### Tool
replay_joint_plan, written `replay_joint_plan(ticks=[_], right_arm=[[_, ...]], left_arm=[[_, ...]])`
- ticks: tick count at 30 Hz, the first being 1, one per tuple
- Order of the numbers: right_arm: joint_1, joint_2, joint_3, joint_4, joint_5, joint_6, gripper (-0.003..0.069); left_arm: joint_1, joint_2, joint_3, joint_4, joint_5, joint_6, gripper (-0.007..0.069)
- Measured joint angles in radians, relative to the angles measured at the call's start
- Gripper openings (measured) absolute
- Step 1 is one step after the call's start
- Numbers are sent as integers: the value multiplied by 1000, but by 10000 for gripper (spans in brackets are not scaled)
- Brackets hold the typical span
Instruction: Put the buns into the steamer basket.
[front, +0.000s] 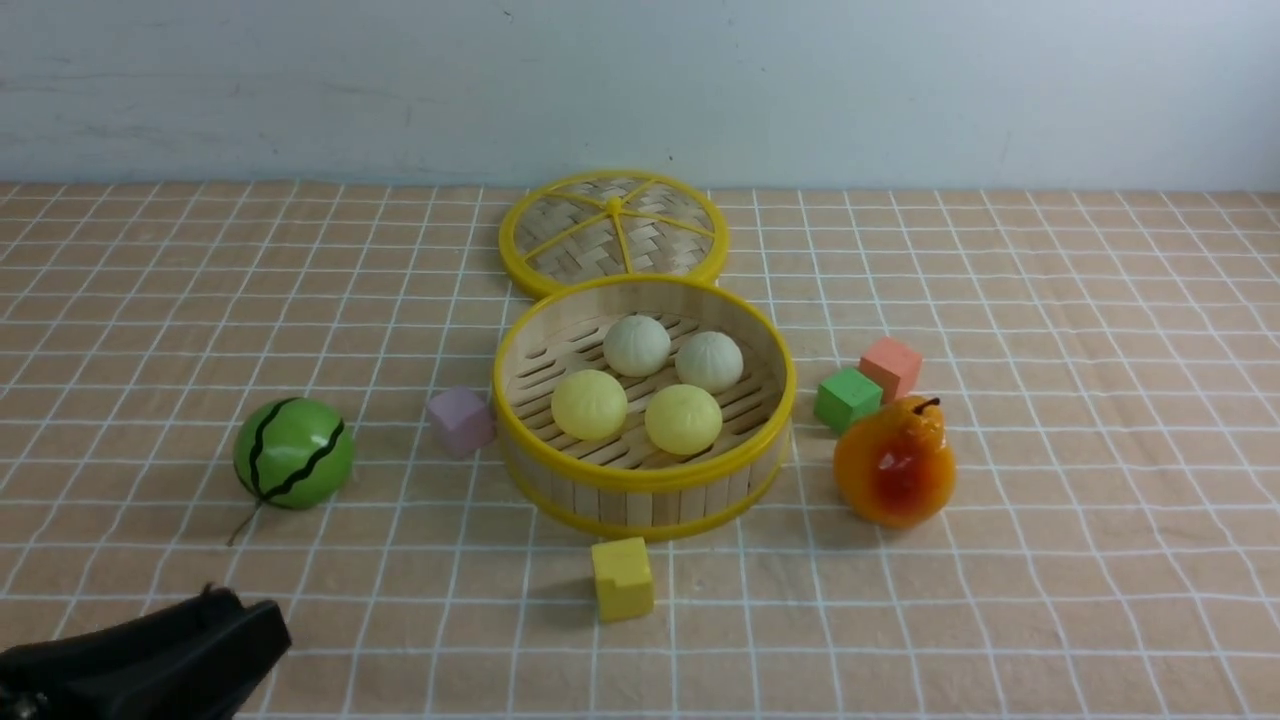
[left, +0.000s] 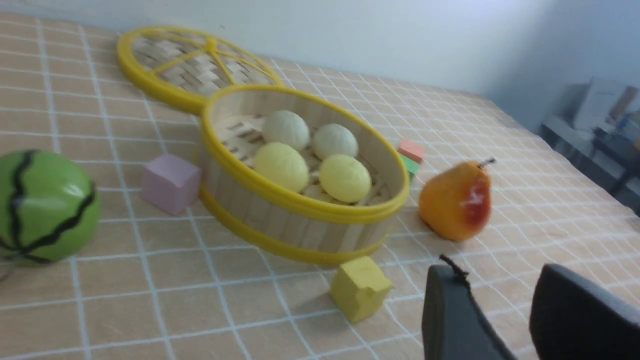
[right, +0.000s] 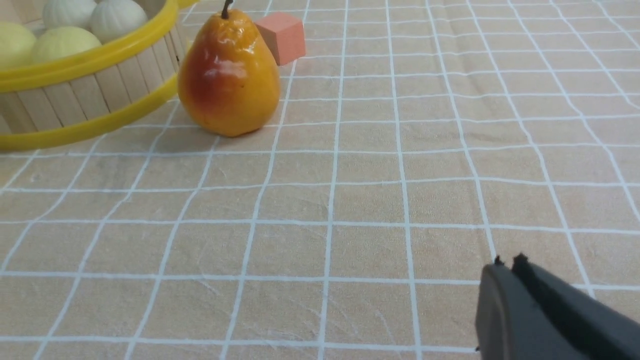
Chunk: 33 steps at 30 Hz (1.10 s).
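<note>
The steamer basket (front: 640, 505) stands mid-table, and it also shows in the left wrist view (left: 300, 200) and the right wrist view (right: 75, 95). All the buns lie inside it: two off-white ones (front: 636, 345) (front: 709, 361) at the back and two pale yellow ones (front: 589, 404) (front: 683, 419) in front. My left gripper (front: 250, 630) is raised at the near left, well away from the basket; the left wrist view shows it (left: 500, 272) open and empty. My right gripper (right: 507, 264) is shut and empty over bare cloth, out of the front view.
The flat woven lid (front: 613, 232) lies behind the basket. A green watermelon ball (front: 294, 453) sits left, a lilac cube (front: 460, 420) by the basket's left wall, a yellow cube (front: 622, 578) in front. An orange pear (front: 895, 460), a green cube (front: 847, 398) and a salmon cube (front: 890, 366) sit right.
</note>
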Motion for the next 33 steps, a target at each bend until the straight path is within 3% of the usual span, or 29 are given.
replay_joint_plan(ticks=[1, 2, 4, 7, 9, 16, 33], right_arm=[[0, 0, 0, 0, 0, 0, 11], [0, 0, 0, 0, 0, 0, 11], [0, 0, 0, 0, 0, 0, 11], [0, 0, 0, 0, 0, 0, 11], [0, 0, 0, 0, 0, 0, 13], [0, -1, 0, 0, 1, 0, 14], [0, -1, 0, 0, 1, 0, 32]], left_arm=[[0, -3, 2, 1, 0, -1, 229], [73, -39, 23, 19, 3, -15, 197], [125, -77, 39, 48, 17, -32, 160], [262, -240, 102, 169, 101, -93, 6], [313, -305, 133, 197, 154, -116, -13], [424, -424, 205, 224, 430, -173, -13], [424, -425, 205, 215, 441, -180, -13]])
